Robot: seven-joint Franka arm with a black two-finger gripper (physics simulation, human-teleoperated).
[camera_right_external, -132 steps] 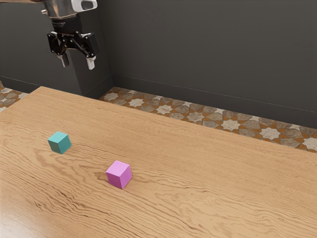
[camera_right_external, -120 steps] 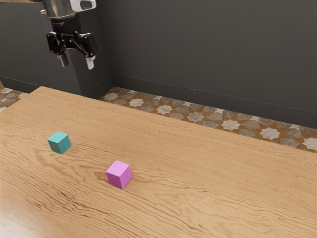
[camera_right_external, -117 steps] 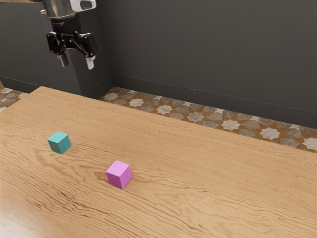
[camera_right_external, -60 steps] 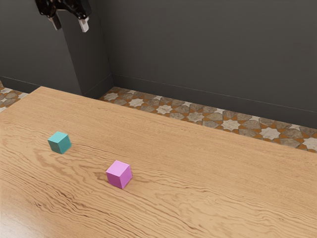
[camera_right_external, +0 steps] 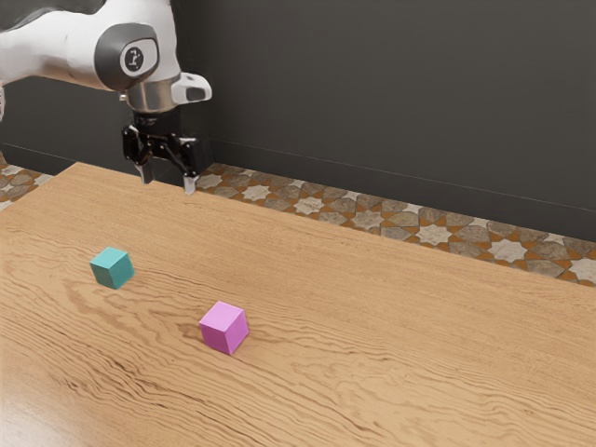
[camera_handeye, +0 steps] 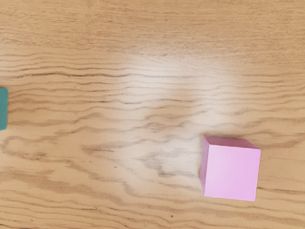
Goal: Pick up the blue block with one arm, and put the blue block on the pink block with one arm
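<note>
The blue block (camera_right_external: 112, 267), teal-blue in colour, rests on the wooden table (camera_right_external: 372, 307) toward the exterior view's left. The pink block (camera_right_external: 223, 327) lies to its right and nearer the front edge. My gripper (camera_right_external: 167, 178) hangs open and holds nothing above the table's far side, well above and behind the blue block. In the wrist view the pink block (camera_handeye: 230, 166) lies flat on the wood and a sliver of the blue block (camera_handeye: 3, 109) shows at the frame's edge.
A dark wall and a dark pillar (camera_right_external: 168, 102) stand behind the table. A patterned tile floor (camera_right_external: 419, 228) runs along the table's far edge.
My gripper rose up toward the exterior view's top edge, then came down lower and to the right, above the table's far side. Both blocks stayed put.
</note>
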